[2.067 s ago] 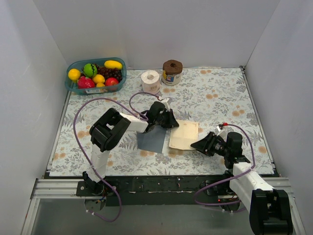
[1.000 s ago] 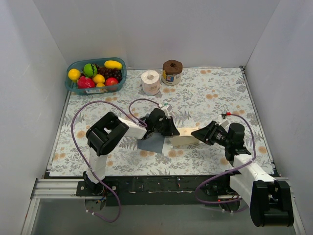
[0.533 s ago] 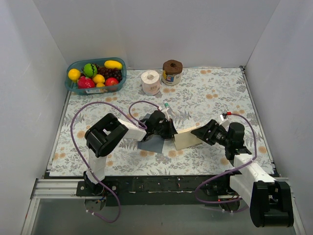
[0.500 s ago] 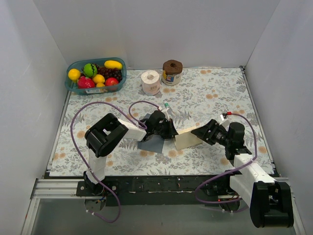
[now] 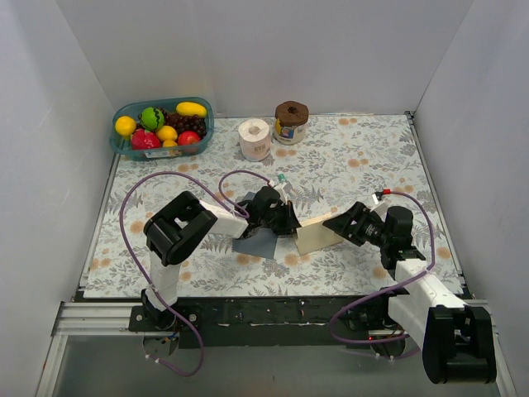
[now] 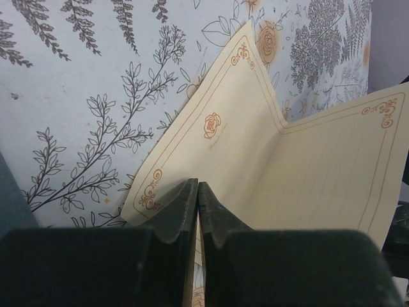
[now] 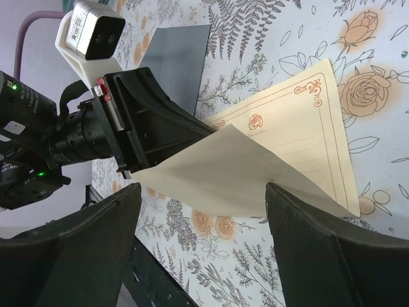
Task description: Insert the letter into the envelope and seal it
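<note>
Cream-tan bordered letter sheet [image 6: 255, 147], bent with one half raised, rests on the floral worktop [image 5: 355, 157] beside the dark slate-grey paper envelope [image 7: 176, 51]. The left tool [image 6: 197, 192] presses on it from above; the right tool [image 7: 201, 192] gapes wide, gripping nothing.

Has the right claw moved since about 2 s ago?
Yes. The right claw has shifted away from the near edge of the table, toward the jar at the back.

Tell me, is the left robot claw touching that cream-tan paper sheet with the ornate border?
Touching. The left wrist view shows the left gripper shut, its tips resting on top of the cream-tan bordered paper letter, nothing pinched between its jaws.
</note>
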You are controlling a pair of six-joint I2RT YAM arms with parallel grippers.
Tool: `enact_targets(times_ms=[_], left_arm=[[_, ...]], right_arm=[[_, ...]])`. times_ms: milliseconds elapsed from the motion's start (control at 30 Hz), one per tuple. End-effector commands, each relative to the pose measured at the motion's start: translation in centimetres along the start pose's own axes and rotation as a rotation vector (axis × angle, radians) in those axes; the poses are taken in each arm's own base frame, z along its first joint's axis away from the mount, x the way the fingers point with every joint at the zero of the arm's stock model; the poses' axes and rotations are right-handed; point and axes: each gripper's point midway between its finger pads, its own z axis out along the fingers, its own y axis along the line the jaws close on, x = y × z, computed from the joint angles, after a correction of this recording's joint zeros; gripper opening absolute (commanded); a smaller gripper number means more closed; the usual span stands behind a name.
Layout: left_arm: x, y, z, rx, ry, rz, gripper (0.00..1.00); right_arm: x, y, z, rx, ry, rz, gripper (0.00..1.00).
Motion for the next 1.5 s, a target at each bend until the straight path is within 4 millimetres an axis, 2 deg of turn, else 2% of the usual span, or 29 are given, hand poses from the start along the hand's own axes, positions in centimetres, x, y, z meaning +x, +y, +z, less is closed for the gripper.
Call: enact_targets(times_ms=[0, 233, 533, 867, 1000, 1033, 1100, 1133, 1267, 1367, 1467], left_arm=[[3.8, 3.2, 0.1, -0.122, 0.114, -0.028, 0.02], [3.9, 3.4, 0.3, -0.130, 0.119, -0.033, 0.02], [2.5, 3.1, 1.3, -0.148, 0.106, 0.008, 0.02], [1.9, 2.8, 1.1, -0.158, 0.090, 0.016, 0.06], [1.5, 2.6, 0.8, -0.162, 0.080, 0.024, 0.15], [1.1, 2.2, 0.6, -0.157, 0.071, 0.029, 0.21], [0.6, 2.2, 0.5, -0.174, 0.056, 0.038, 0.25], [0.3, 2.0, 0.4, -0.176, 0.048, 0.048, 0.33], [-1.5, 0.8, -0.3, -0.182, 0.002, 0.082, 0.47], [-3.1, 0.8, -0.8, -0.228, -0.044, 0.117, 0.52], [-5.3, 0.8, -1.9, -0.272, -0.107, 0.145, 0.54]], right_arm=[[-0.1, 0.3, 0.1, -0.025, 0.002, -0.038, 0.84], [0.8, -0.6, 0.2, -0.015, 0.018, -0.021, 0.84], [1.4, -2.1, 0.5, 0.016, 0.021, -0.012, 0.84], [2.0, -3.6, 0.8, 0.051, 0.022, -0.012, 0.85], [2.3, -4.1, 0.9, 0.067, 0.034, 0.003, 0.85], [2.3, -4.3, 1.0, 0.074, 0.036, 0.008, 0.85], [2.4, -4.5, 1.1, 0.084, 0.044, 0.016, 0.85], [2.5, -4.7, 1.1, 0.088, 0.049, 0.020, 0.85], [2.9, -5.1, 1.2, 0.101, 0.065, 0.034, 0.84], [3.2, -5.4, 1.3, 0.106, 0.077, 0.044, 0.84], [3.2, -5.6, 1.3, 0.115, 0.076, 0.046, 0.84]])
